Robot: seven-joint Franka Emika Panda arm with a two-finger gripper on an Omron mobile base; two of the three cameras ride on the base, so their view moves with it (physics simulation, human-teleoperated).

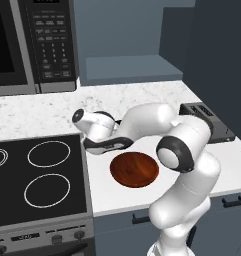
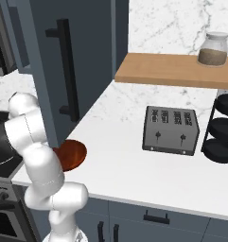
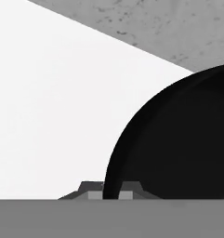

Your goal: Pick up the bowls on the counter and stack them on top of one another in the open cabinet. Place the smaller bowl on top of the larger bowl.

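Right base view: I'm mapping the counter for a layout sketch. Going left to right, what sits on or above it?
Larger bowl → toaster → jar on the wooden shelf → black tiered rack.

So the small black bowl (image 3: 178, 139) runs off the right edge and bottom of the hand view, you only get its curved left rim, and in the left base view the arm's wrist sits right over it so you can't make it out there. From the right base camera the arm covers the left part of the brown bowl (image 2: 73, 153). The microwave (image 1: 32, 45) and stovetop (image 1: 37, 175) are both chopped off by the left edge.
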